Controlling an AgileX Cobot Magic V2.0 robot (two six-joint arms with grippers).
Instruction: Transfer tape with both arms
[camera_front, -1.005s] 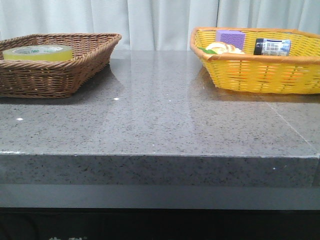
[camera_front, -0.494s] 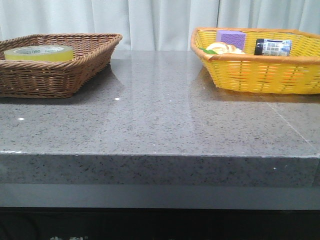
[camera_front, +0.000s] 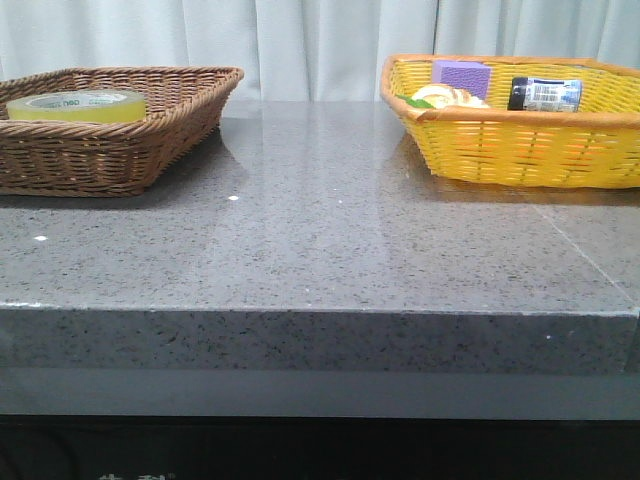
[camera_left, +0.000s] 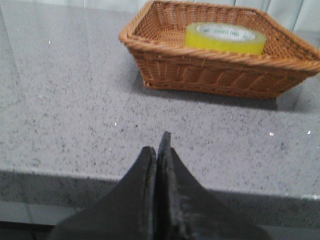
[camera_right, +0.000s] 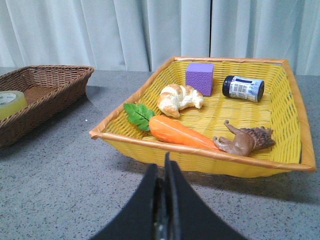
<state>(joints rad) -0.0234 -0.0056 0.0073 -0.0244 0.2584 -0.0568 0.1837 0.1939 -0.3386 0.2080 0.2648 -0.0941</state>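
The yellow tape roll (camera_front: 76, 105) lies flat in the brown wicker basket (camera_front: 150, 135) at the table's back left. It also shows in the left wrist view (camera_left: 225, 38) and partly in the right wrist view (camera_right: 10, 104). Neither gripper shows in the front view. My left gripper (camera_left: 157, 147) is shut and empty, over the table's front edge, well short of the brown basket (camera_left: 210, 75). My right gripper (camera_right: 163, 167) is shut and empty, well short of the yellow basket (camera_right: 200, 155).
The yellow basket (camera_front: 520, 140) at the back right holds a purple block (camera_right: 199, 78), a croissant (camera_right: 179, 98), a carrot (camera_right: 177, 132), a brown toy animal (camera_right: 245, 141) and a small dark bottle (camera_right: 243, 88). A white curtain hangs behind the table.
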